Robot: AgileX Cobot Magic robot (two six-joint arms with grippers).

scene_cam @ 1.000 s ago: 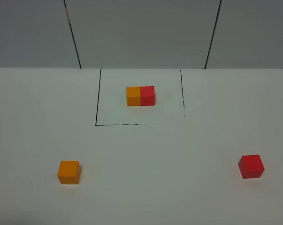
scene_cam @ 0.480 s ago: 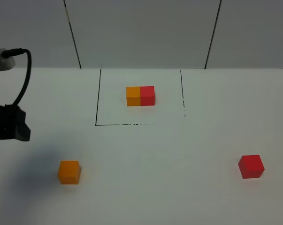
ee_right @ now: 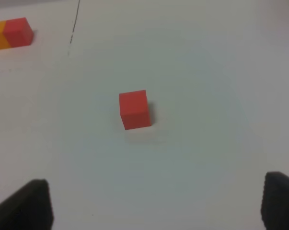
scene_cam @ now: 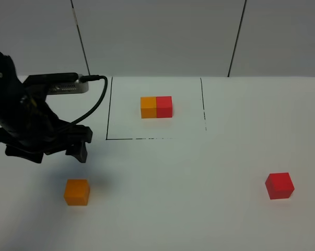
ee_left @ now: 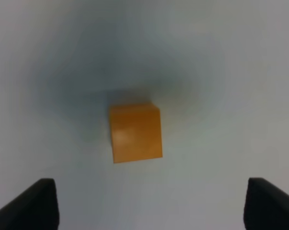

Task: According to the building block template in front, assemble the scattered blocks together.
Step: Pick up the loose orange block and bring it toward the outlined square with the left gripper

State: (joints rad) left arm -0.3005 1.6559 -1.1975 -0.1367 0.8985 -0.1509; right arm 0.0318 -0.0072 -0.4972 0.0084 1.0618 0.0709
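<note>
The building block template [scene_cam: 156,107], an orange half joined to a red half, lies inside a black-lined square at the back of the table; the right wrist view catches it too, template [ee_right: 10,33]. The scattered orange cube [scene_cam: 77,192] sits at the front left. My left gripper [scene_cam: 50,151] hangs open above and just behind it; in the left wrist view the orange cube [ee_left: 135,133] lies ahead of the spread fingertips [ee_left: 31,206], untouched. The scattered red cube [scene_cam: 279,185] rests at the front right. My right gripper [ee_right: 151,206] is open, well short of the red cube [ee_right: 134,109].
A thin black outline [scene_cam: 108,112] marks the square around the template on the white table. A grey panelled wall [scene_cam: 157,36] closes the back. The left arm's cable [scene_cam: 97,99] loops beside the square's left line.
The left arm has swung in from the left edge of the exterior view and now hovers near the orange cube. No cube has moved.
</note>
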